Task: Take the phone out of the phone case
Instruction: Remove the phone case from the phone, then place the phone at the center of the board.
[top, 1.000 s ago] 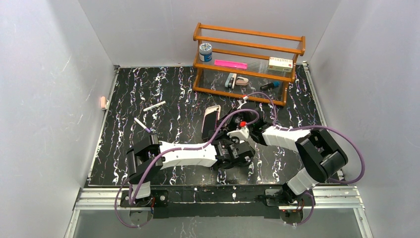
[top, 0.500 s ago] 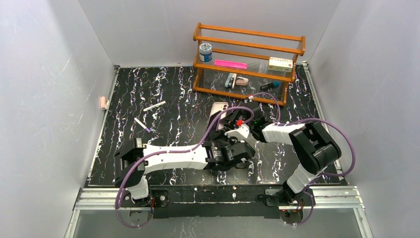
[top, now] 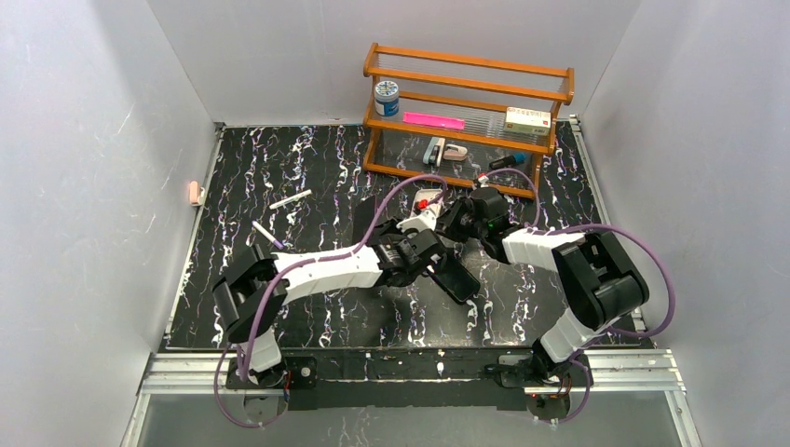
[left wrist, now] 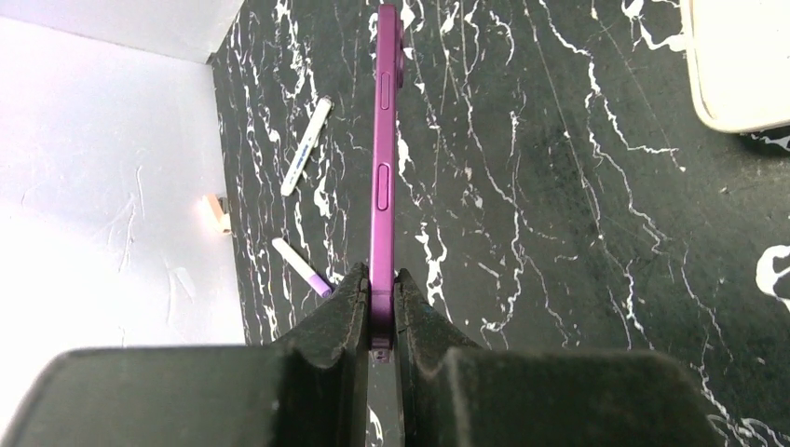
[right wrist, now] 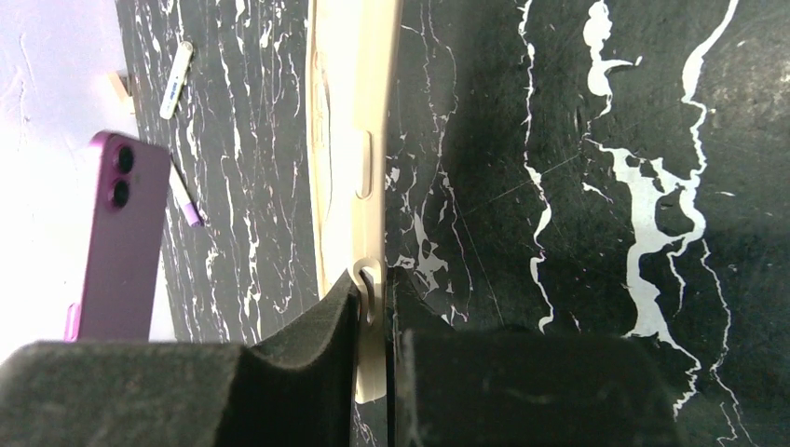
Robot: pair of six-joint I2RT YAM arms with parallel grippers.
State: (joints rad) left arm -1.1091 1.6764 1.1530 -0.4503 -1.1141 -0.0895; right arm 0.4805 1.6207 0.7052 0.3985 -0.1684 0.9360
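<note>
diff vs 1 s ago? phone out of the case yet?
Yes. Earlier the phone sat in the case between both arms. Now they are apart: left gripper shut on the bare purple phone, right gripper shut on the empty cream case. White pen, purple-tipped pen and wooden rack unchanged.

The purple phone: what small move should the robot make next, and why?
Probably lower the left gripper and lay the purple phone on the table. It already looks free: pinched edge-on in that gripper, apart from the cream case, which the right gripper holds separately. Setting it down seems all that remains.
</note>
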